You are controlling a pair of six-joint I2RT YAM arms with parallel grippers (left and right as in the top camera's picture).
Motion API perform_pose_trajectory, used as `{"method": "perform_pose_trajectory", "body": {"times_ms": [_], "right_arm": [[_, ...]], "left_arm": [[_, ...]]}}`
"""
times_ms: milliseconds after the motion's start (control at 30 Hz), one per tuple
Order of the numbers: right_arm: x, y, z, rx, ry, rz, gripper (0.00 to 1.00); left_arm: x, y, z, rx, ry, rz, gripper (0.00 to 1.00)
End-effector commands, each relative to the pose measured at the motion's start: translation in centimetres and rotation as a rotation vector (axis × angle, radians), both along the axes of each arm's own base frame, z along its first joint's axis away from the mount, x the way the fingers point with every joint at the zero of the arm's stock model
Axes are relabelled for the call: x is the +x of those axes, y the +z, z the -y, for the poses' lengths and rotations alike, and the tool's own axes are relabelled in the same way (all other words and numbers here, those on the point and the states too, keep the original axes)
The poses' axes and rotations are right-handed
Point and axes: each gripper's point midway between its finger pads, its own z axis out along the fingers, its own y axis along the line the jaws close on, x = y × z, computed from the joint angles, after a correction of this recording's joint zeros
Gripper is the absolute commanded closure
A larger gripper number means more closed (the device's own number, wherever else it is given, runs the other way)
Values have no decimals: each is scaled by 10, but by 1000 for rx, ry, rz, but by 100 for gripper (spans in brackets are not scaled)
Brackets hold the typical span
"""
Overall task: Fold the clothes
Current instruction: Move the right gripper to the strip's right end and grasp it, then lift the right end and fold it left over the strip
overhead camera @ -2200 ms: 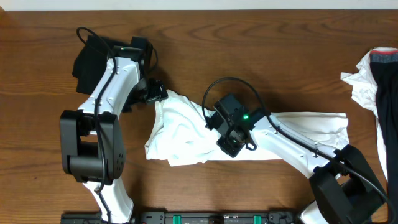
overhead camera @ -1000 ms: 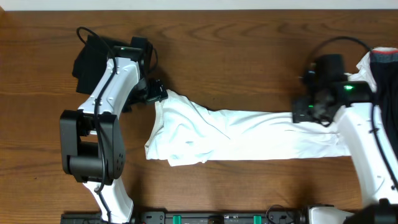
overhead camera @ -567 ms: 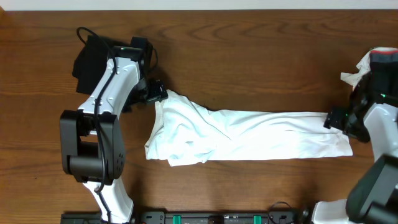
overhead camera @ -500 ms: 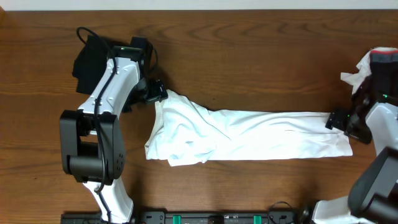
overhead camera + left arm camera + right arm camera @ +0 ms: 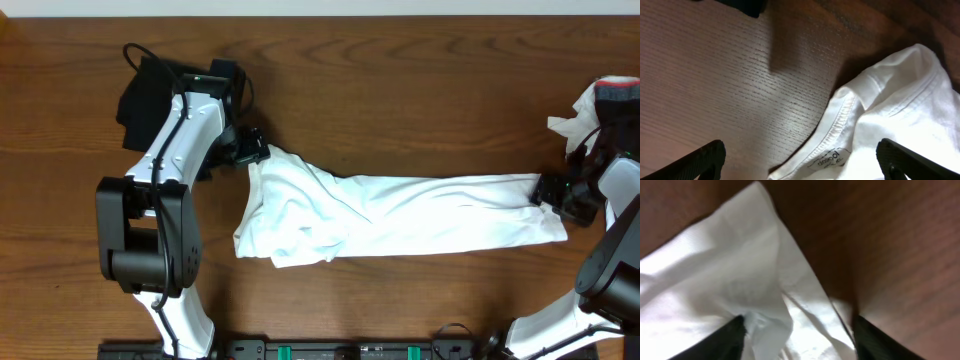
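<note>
A large white T-shirt [image 5: 400,215] lies stretched into a long band across the middle of the brown wooden worktop [image 5: 400,90], bunched and rumpled at its left end and flatter toward the right of the frame. The left gripper [image 5: 250,150] sits at the upper left tip of that bunched end. In the left wrist view its two dark fingertips [image 5: 707,157] stand at the bottom corners, spread wide, with the shirt's ribbed collar [image 5: 840,120] and a small printed neck label [image 5: 832,160] lying between them, not clamped. The right gripper [image 5: 553,190] is at the far right end of the band, at the right edge of the frame. In the right wrist view a pointed corner of white cloth runs up from between its fingers [image 5: 720,340]; the jaws stand apart around it, the fabric reaching from the left-hand finger to the right-hand one. A black garment [image 5: 140,95] lies in the upper left beneath the left arm, and a heap of white-and-dark clothes [image 5: 600,110] sits in the upper right corner.
</note>
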Motion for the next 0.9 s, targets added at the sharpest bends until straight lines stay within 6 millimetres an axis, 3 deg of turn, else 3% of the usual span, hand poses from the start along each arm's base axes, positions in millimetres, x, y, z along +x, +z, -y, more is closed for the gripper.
{"method": "perform_pose_trajectory", "body": {"times_ms": [0,700,867], "right_arm": [[-31,-52,-25,110,29,-138,39],[-20,-52,-31,149,34,-86,33],[-16,-51,-35,170,35,-66,43]], "left_arm": [[-4,-6,-1,4,0,-25,2],[-4,-6,-1,4,0,-26,2],[-4,-6,-1,4,0,-26,2]]}}
